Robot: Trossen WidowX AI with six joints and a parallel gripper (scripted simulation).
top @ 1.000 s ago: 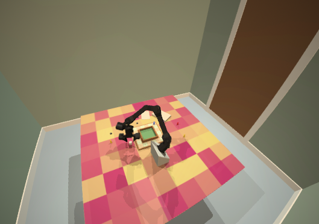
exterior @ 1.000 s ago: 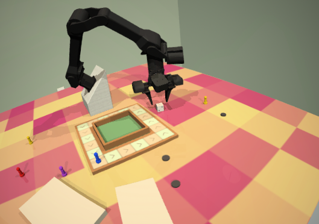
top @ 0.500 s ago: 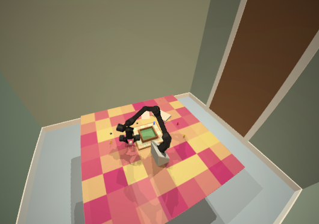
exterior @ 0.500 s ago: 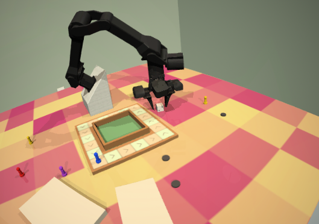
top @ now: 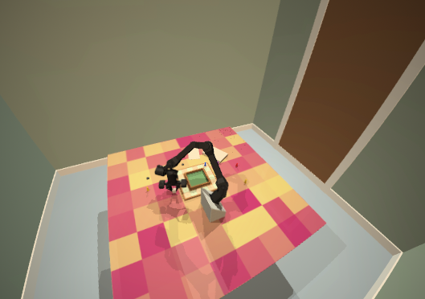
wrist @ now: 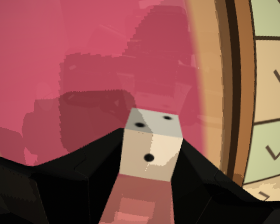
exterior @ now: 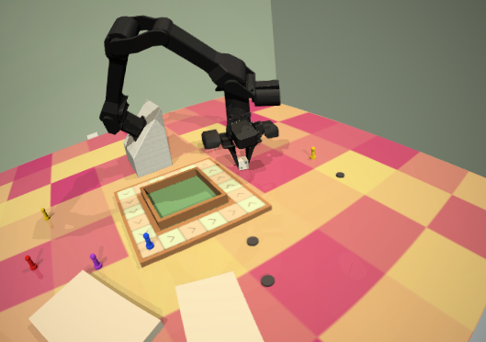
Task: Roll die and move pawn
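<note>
The white die (exterior: 243,165) (wrist: 151,144) (top: 173,190) sits on a pink square of the cloth, just beyond the far corner of the board (exterior: 251,202) (wrist: 271,83). My gripper (exterior: 243,162) (wrist: 149,140) (top: 173,187) points straight down and is shut on the die, one black finger on each side, low at the table. In the wrist view the die's upper face shows two pips and the face toward the camera one pip. The dice tray (exterior: 189,217) (top: 197,177), wood-rimmed with a green floor, is in the middle of the board. The blue pawn (exterior: 148,241) (top: 205,164) stands on the board's near-left corner square.
The arm's grey base block (exterior: 150,140) stands behind the board. Around it are loose pawns: two yellow ones (exterior: 312,152) (exterior: 45,213), a red one (exterior: 29,262) and a purple one (exterior: 96,261). There are also three black discs (exterior: 340,175) (exterior: 253,240) (exterior: 267,279) and two cream cards (exterior: 94,313) (exterior: 215,308) at the front.
</note>
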